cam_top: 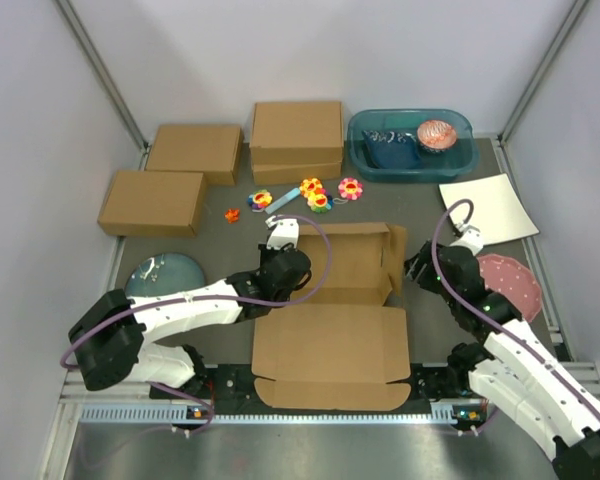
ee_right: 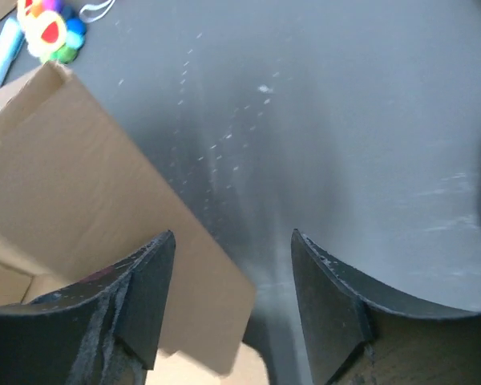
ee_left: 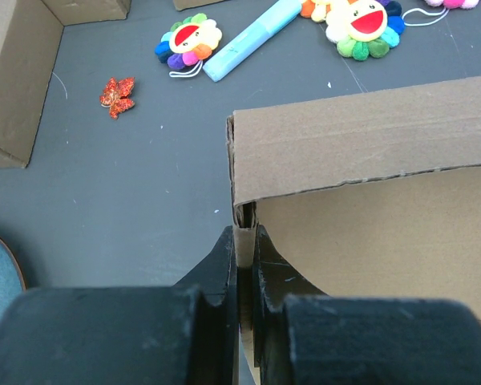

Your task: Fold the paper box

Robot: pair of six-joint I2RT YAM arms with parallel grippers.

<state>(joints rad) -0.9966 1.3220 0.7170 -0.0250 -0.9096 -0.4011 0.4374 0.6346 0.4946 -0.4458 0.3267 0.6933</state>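
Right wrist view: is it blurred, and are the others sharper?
Right wrist: soft throughout, paper box flap and table smeared. Left wrist: paper box edge and flower toys crisp, left end effector near body out of focus. Top external: sharp, evenly lit.

Matt brown corrugated cardboard formed the paper box (cam_top: 330,345), the bench (cam_top: 215,240) was dull, faintly scratched, the left tool (ee_left: 244,241) was black, scuffed matt plastic.

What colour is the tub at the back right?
The tub is teal blue, clearest in the top external view.
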